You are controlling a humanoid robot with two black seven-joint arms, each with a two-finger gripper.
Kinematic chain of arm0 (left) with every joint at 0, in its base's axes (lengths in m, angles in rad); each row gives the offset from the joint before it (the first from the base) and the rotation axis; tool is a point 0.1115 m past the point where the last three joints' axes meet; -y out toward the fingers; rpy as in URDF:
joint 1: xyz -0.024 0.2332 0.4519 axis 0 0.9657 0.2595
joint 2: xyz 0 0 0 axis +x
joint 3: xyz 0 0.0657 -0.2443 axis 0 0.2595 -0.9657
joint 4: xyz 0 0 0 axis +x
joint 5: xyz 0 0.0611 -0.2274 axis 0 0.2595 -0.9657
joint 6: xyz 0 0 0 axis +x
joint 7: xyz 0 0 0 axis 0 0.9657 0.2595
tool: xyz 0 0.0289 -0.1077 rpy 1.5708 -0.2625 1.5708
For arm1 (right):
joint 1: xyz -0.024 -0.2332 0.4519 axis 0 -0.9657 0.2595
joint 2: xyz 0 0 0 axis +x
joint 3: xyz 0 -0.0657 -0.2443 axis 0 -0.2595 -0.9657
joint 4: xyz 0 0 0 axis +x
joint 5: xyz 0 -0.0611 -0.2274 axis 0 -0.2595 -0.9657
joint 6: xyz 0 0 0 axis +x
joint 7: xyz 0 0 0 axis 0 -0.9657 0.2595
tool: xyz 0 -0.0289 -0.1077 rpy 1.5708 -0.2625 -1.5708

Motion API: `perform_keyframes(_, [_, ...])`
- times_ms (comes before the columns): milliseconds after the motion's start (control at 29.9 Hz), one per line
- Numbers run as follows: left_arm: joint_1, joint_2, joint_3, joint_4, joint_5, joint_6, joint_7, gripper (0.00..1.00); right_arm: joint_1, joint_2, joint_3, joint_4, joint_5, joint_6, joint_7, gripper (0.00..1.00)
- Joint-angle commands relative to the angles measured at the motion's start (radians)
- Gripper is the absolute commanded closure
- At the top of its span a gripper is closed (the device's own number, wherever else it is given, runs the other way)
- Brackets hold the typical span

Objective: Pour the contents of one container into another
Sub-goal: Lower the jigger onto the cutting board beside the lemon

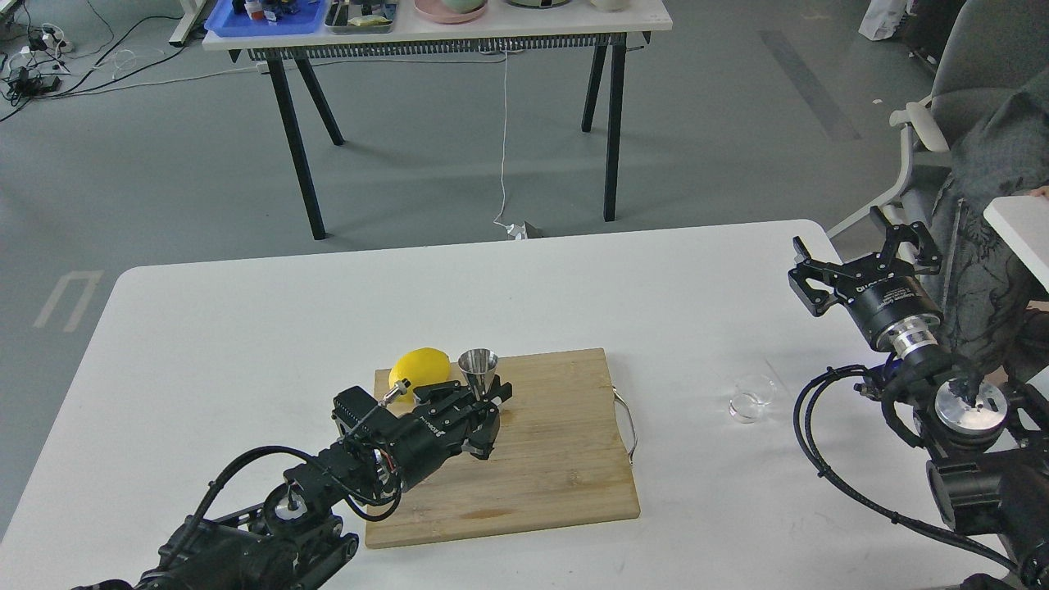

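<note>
Glass cup (752,397): it stands on the bare white table (246,344), to the right of the cutting board (541,459) and a little apart from the board's metal handle (629,426). It is small, clear and low, and it looks upright. I cannot tell if there is liquid inside.

Jigger (479,373): it stands upright on the far left part of the board, just beside the lemon (420,367).

Left gripper (483,401): it is at the lower part of the jigger. The fingers seem to be on both sides of the waist, but I cannot tell if they really press it.

Right gripper (860,262): it is above the far right edge of the table, well apart from the cup, with the jaws spread wide and nothing between them.

How the cup will handle: I judge it light, stiff, smooth and fragile. Glass can slip between hard fingers, and too strong a squeeze or a knock on the table may crack it.

Where to hold: on the side wall, across the round body, below the rim, so that the rim stays free for pouring.

How the jigger will handle: probably light, hard and slippery steel with a narrow foot, so it may tip easily. The waist is the natural place to steady it.
</note>
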Motion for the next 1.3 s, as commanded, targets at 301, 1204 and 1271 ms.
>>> perform_keyframes(301, [0.008, 0.000, 0.000, -0.009, 0.001, 0.000, 0.000, 0.74, -0.002, -0.002, 0.001, 0.001, 0.000, 0.000, 0.000, 0.01])
perform_keyframes(1204, [0.024, 0.000, 0.041, -0.025, 0.001, 0.000, 0.000, 0.07, -0.011, -0.002, 0.001, 0.000, 0.000, 0.000, 0.000, 0.01])
perform_keyframes(1271, [0.029, 0.000, 0.041, -0.025, 0.001, 0.000, 0.000, 0.07, -0.011, -0.002, 0.001, 0.000, 0.001, 0.000, 0.000, 0.01])
